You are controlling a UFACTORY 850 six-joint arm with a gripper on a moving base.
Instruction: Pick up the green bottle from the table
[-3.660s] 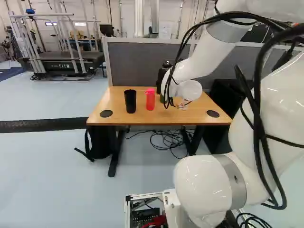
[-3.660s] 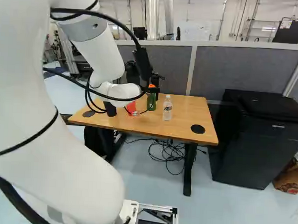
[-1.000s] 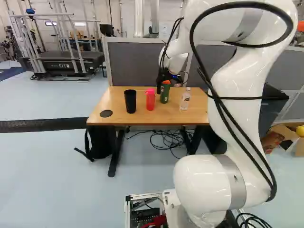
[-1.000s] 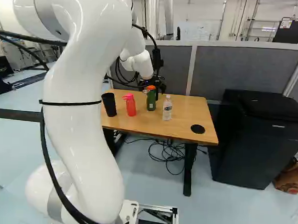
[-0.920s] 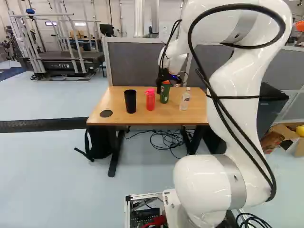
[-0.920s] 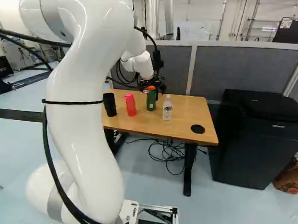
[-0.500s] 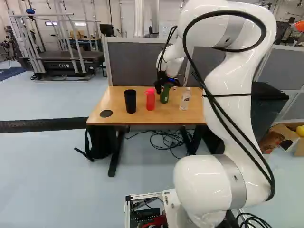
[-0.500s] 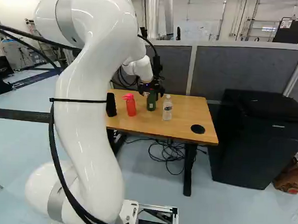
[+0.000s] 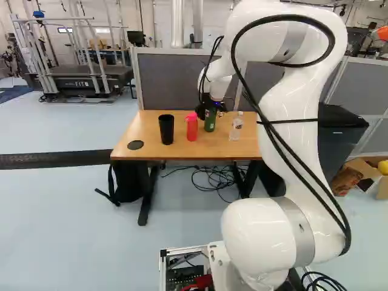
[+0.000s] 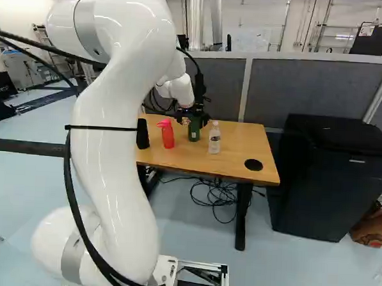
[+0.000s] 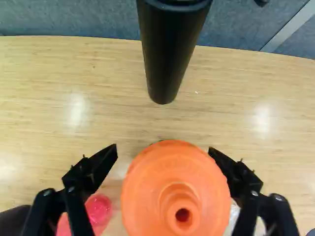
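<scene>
Black tool (image 10: 193,117), fingers apart, straddles the green bottle (image 10: 193,131); orange cap (image 11: 162,196) round; tabletop (image 11: 108,83) wood-grained.

Looks like a robotics research lab. Judged from: white robot arm (image 9: 303,151) on a base with exposed electronics (image 9: 187,274); treadmill (image 9: 85,83) within a tall metal frame (image 9: 51,20); grey partition panels (image 10: 315,88); white wall (image 10: 248,21) with vertical pipes (image 10: 196,15). Also logged: tangled black cables (image 10: 219,197) on pale blue floor (image 9: 60,230), long dark strip (image 9: 54,159) across same, open cardboard box (image 9: 382,189).
</scene>
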